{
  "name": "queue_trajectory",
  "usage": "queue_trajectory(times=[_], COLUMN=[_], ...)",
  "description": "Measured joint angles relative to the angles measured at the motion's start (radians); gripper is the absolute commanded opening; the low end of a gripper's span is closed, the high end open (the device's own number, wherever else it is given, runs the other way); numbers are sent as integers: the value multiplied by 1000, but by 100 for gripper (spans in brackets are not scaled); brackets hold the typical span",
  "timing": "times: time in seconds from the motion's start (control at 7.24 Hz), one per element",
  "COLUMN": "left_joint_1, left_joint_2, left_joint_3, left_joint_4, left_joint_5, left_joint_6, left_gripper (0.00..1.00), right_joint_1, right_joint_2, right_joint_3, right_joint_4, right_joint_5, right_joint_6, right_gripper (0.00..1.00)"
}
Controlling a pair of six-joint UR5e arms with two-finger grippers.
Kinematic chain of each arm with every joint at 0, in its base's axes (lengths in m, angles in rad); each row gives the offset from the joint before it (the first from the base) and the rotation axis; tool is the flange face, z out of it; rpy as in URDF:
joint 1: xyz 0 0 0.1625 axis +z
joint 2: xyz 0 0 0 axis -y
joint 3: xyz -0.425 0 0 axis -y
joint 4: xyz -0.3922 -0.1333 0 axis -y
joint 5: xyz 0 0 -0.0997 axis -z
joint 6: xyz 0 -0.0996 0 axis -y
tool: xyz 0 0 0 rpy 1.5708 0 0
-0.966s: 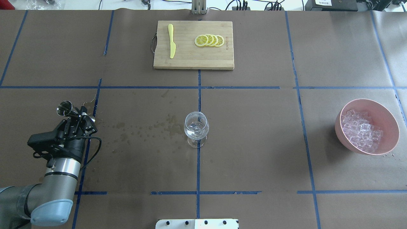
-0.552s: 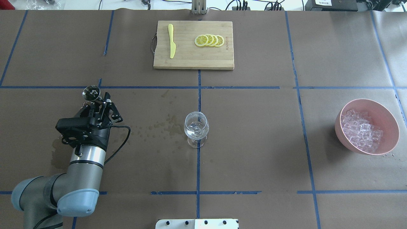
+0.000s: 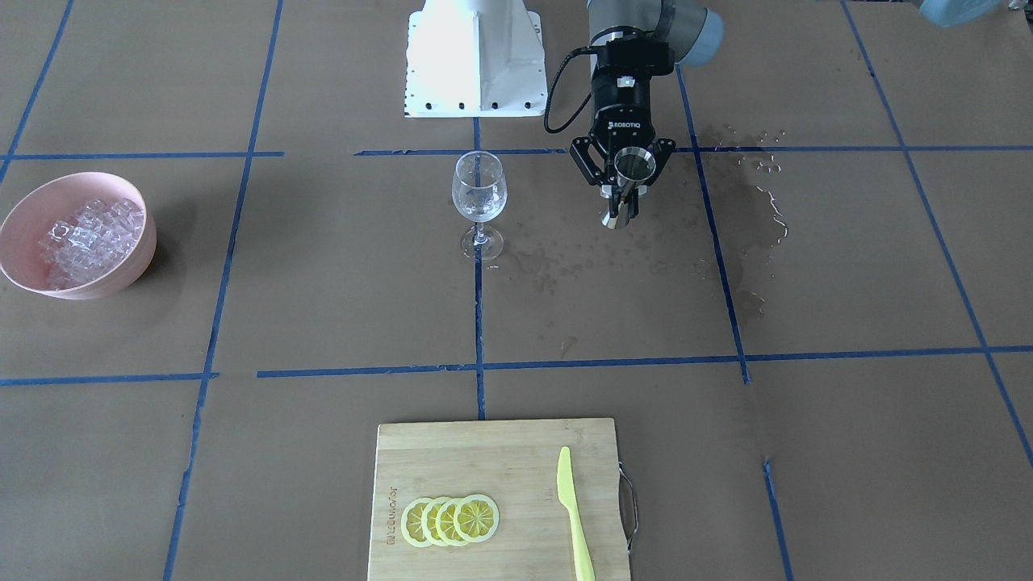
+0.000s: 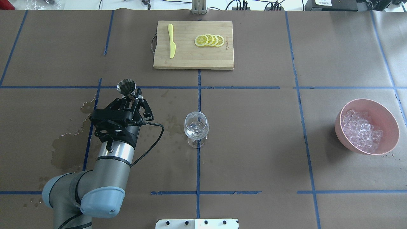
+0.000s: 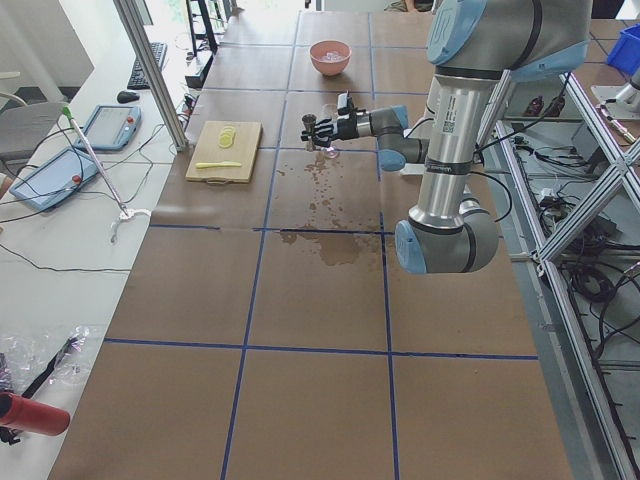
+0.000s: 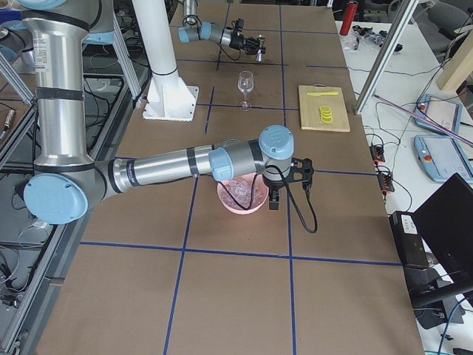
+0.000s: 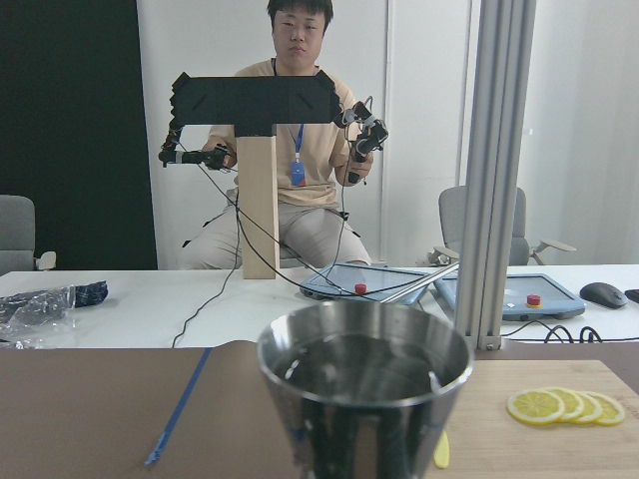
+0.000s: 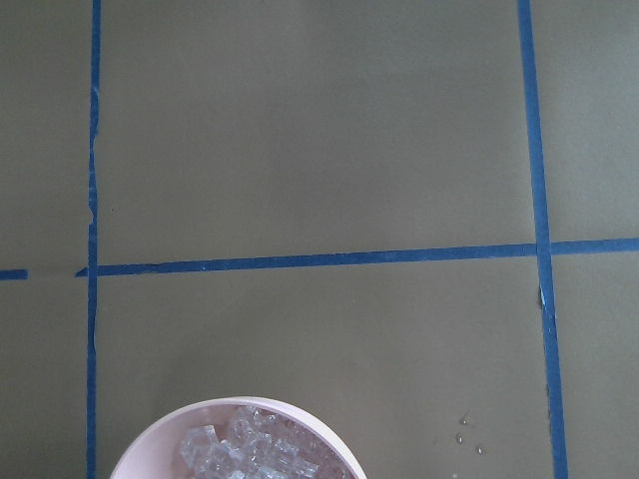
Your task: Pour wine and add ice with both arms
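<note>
Clear wine (image 7: pixel 364 367) sits in the upright steel jigger (image 4: pixel 126 86); clear ice cubes (image 4: pixel 362 131) heap in the pink bowl (image 4: pixel 383 114).

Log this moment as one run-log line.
left gripper: shut on jigger, upright, wine inside | wine glass: upright, apart from jigger | right gripper: at pink bowl, state unclear | ice: in pink bowl

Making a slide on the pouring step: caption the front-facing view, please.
Left gripper holds a steel jigger upright, short of the wine glass; ice sits in the pink bowl.
</note>
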Motion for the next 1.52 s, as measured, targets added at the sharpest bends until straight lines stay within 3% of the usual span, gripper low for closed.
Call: queue_trajectory(times=[0.55,1.1,1.52], left_joint_1=[19,81,87], left_joint_2=[-65,-109,-130], left_joint_3=[-31,-18,9], left_joint_4=[1,3,1], left_joint_5=[-59,-68,-65], left_joint_6=[155,355,446], left_gripper=[0,0,0], right_joint_1=[-9,-126,-191], right_joint_2=[0,0,23], right_joint_3=[21,134,167], right_joint_4=[-1,1,2], right_joint_5=[2,-23,-60], right_joint_6=[31,272,371], right_gripper=[100,100,100])
